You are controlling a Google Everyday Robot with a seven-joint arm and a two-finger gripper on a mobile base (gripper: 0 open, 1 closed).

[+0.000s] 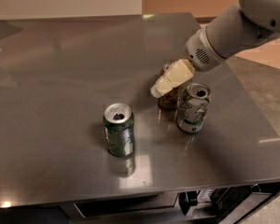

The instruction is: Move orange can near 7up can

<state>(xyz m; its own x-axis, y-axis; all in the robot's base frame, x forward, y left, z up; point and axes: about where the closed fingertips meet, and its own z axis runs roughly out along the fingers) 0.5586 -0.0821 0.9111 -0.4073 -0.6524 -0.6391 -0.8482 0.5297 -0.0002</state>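
Observation:
The orange can (169, 101) stands upright on the grey table (60, 78), right of the middle. It is mostly hidden behind my gripper (164, 88), whose cream-coloured end sits over the can's top and front. The 7up can (192, 107), white with green lettering, stands upright just right of the orange can, with almost no gap between them. The white arm reaches in from the upper right.
A dark green can (119, 129) stands upright to the front left, well apart from the other two cans. The table's front edge (130, 190) is close below it and the right edge (261, 120) runs just past the 7up can.

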